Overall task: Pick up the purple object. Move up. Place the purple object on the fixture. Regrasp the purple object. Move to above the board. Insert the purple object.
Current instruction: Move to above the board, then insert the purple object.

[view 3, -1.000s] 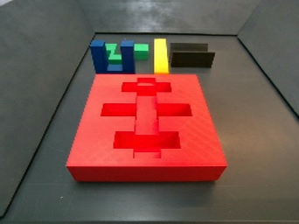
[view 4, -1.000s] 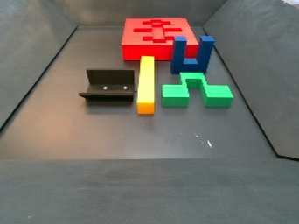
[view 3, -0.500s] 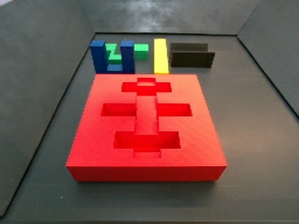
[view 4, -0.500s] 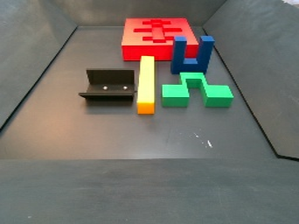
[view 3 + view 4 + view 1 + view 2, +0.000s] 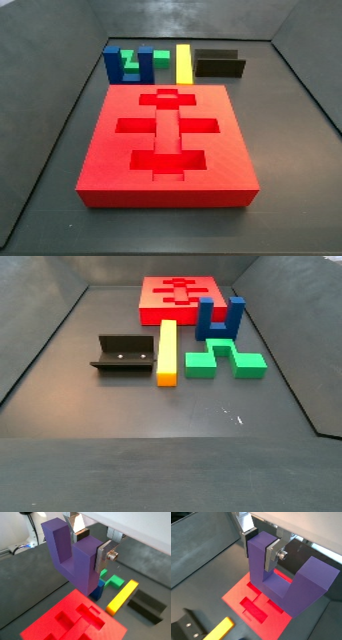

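Note:
The purple object (image 5: 67, 554) is a U-shaped block held high in the air, over the board (image 5: 67, 619). My gripper (image 5: 90, 548) is shut on one of its prongs, as both wrist views show (image 5: 260, 549). The other prong (image 5: 308, 579) is free. The red board with its cross and bar cutouts shows in both side views (image 5: 167, 140) (image 5: 174, 291). The black fixture stands beyond the board (image 5: 221, 65) (image 5: 123, 353). Neither the gripper nor the purple object shows in the side views.
A yellow bar (image 5: 167, 351) lies next to the fixture. A blue U-shaped block (image 5: 221, 318) and a green block (image 5: 225, 359) stand beside it, off the board's end. Grey walls enclose the floor.

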